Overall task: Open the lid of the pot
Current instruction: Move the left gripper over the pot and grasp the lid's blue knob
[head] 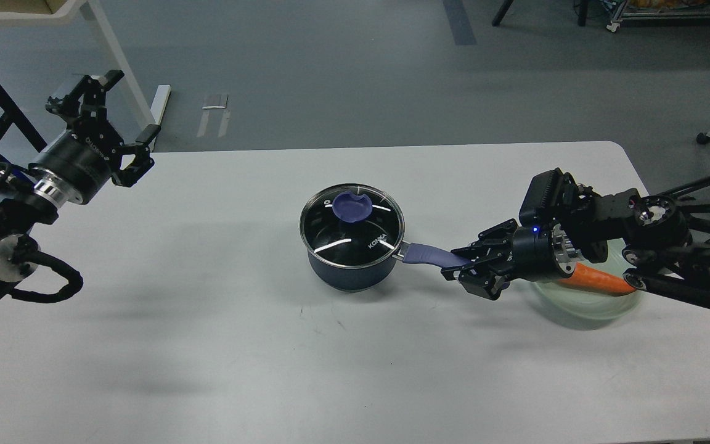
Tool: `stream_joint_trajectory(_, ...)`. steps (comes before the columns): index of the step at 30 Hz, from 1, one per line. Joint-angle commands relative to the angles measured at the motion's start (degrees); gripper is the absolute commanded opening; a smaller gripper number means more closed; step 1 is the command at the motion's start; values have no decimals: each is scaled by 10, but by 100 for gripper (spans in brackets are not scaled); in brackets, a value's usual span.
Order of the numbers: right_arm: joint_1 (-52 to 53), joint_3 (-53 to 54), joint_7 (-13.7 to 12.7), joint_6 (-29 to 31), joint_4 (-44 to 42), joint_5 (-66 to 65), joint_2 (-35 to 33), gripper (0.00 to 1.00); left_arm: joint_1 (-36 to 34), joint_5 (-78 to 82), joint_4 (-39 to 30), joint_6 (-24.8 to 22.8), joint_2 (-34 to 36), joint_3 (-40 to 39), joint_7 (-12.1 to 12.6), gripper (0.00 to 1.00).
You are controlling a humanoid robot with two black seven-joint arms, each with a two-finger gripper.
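The pot (350, 265) is taken as the landmark; it stands near the middle of the white table (207, 345), with its lavender handle (432, 253) extended toward the right. Well to the left of the pot, and farther from the viewer, the left gripper (122, 117) is held above the table's far left edge; its fingers are spread wide and nothing is held between them. The lid (351, 225) is seated squarely on the pot rim, with its purple knob (351, 206) on top, toward the far side, and the white lettering toward the handle side. No contact with the lid or knob is made by either gripper. To the right of the pot, the right gripper (465, 266) is positioned at the outer end of the handle, one finger above and one below it; the fingers appear to be closed on the handle tip, although the contact itself is partly hidden. Beyond that gripper, farther right of the pot, a pale green plate (589, 305) is seen with a carrot (601, 279) lying on it, both partly covered by the right arm. The step in hand is judged to be the bracing of the pot by its handle; the lid has not yet been lifted. The next move is judged to require that the left gripper be brought over the pot, lowered onto the knob with fingers spread, closed across the flat knob, and raised straight up while the handle is held steady.
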Motion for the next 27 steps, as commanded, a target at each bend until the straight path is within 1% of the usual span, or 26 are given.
stream_joint_trajectory(1,0,0,0,1,0,0,0,38,-1,72,-28,6,1,-1,0,99)
stream_joint_trajectory(2,0,0,0,1,0,0,1,37,-1,92,-35,9,2,-1,0,99)
stream_joint_trajectory(5,0,0,0,1,0,0,0,32,-12,186,-53,14,2,-1,0,99)
stream_joint_trajectory(9,0,0,0,1,0,1,0,32,-49,409,-93,22,1,-4,0,99)
stream_joint_trajectory(14,0,0,0,1,0,1,0,32,-82,740,-165,81,-18,-1,0,99)
stream_joint_trajectory(17,0,0,0,1,0,1,-2,32,-94,877,-186,126,-27,1,0,99)
stream_joint_trajectory(18,0,0,0,1,0,1,-2,32,-100,914,-186,141,-40,6,0,99)
stream_joint_trajectory(22,0,0,0,1,0,2,-3,32,-151,1001,-167,162,-93,65,0,99)
stream_joint_trajectory(24,0,0,0,1,0,2,-3,32,-166,1018,-134,177,-115,107,0,99)
stream_joint_trajectory(27,0,0,0,1,0,2,-2,32,-191,1027,-84,191,-158,143,0,99)
